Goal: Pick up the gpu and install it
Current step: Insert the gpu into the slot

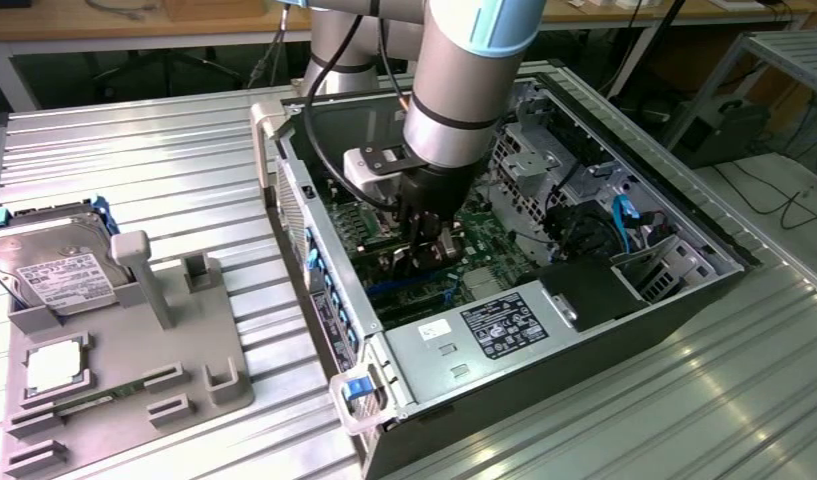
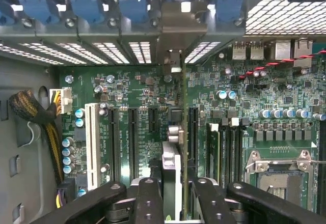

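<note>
One arm reaches down into the open computer case [image 1: 608, 370], which lies on its side on the ribbed metal table [image 1: 141, 160]. Your gripper [image 1: 422, 238] is low inside the case, just above the green motherboard [image 2: 137, 81].

The jaws stand narrow, closed on the gpu [image 2: 173, 132]: in the wrist view a black finger [image 2: 147, 198] presses on each side of the card. You hold the card upright on its long edge, so the wrist camera sees it end-on as a thin strip. It runs along the row of black slots [image 2: 131, 142], between two of them, and its silver bracket [image 2: 175, 30] reaches the rear wall of the case under the blue latches [image 2: 81, 0]. Whether its lower edge sits in a slot, you cannot tell from these views.

A white slot [image 2: 91, 142] lies well to one side of the card, the processor socket [image 2: 277, 173] to the other. At the exterior view's left, a hard drive [image 1: 55, 275] leans on the grey tray [image 1: 181, 360], well apart from the case.
</note>
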`<control>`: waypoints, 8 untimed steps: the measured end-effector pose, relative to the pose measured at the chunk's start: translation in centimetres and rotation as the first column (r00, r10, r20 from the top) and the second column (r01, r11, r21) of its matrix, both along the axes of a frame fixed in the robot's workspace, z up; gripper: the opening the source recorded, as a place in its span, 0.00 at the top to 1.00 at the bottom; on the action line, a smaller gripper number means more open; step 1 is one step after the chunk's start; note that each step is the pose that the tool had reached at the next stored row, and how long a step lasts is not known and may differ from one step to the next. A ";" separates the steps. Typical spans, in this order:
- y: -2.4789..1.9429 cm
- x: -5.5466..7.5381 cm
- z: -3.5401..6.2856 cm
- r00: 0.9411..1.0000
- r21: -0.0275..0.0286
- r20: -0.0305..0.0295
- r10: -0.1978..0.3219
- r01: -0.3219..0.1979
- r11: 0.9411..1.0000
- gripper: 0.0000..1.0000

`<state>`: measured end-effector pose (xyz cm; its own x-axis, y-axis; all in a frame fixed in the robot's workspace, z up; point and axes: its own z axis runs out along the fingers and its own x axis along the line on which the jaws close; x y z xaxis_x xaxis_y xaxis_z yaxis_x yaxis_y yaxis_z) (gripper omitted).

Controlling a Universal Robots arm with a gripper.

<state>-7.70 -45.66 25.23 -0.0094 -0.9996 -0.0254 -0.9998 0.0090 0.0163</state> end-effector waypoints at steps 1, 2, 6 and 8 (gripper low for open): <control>0.08 -0.1 0.00 1.000 0.000 0.000 0.000 0.000 1.000 0.72; 0.13 -0.3 0.00 1.000 0.000 0.000 0.000 0.000 1.000 0.72; 0.16 -0.4 -0.01 1.000 0.002 0.000 -0.003 0.003 1.000 0.72; 0.15 -0.4 -0.02 1.000 0.005 0.000 -0.006 0.006 1.000 0.72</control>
